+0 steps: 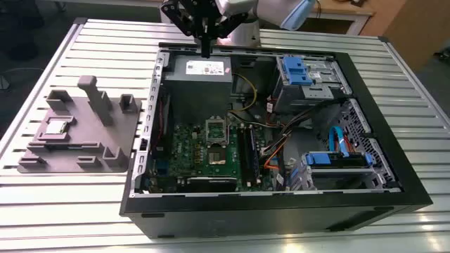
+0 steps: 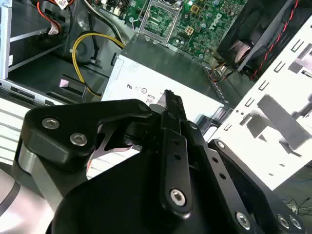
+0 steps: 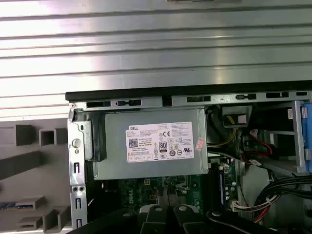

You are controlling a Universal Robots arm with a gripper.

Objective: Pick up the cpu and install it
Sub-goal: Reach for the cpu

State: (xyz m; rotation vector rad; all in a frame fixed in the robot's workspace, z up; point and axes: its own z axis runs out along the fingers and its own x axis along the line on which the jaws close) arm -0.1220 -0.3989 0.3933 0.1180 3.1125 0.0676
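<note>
Closest to the lens in the second wrist view: the gripper [image 2: 168, 97], black links and bolt heads, its fingers drawn together into one narrow tip. Nothing is seen between them. The exterior view gives the same closed look.

- **cpu** [image 1: 56, 127]: a small silver-grey square lying flat in a recess of the grey plate [image 1: 77, 158]. The plate is on the slatted table [image 1: 105, 47] at the exterior view's left, outside the computer case [image 1: 281, 211]. Nothing touches the cpu, and it is well apart from the gripper.
- **Plate:** a tall post [image 1: 95, 97] and lower blocks stand near the recess.
- **Gripper position:** it hangs above the power supply [image 1: 202, 68] at the far edge of the case. Both wrist views look onto that box's label.
- **socket** [image 1: 215, 156] on the green motherboard [image 1: 186, 153]: the metal frame appears swung up and the seat looks bare, so nothing is installed yet. The memory sticks [image 1: 246, 147] stand just beside it. Loose cables [image 1: 281, 142] lie beyond, toward the exterior view's right.

Judgement: the step in hand is the reach for the chip. Points for doing it well:
- Open the jaws wider than the chip before descending.
- Come straight down, clear of the post.
- Close on two opposite edges only, squarely and with light force.
- Lift level, so the chip neither tilts nor drags on the recess walls.
</note>
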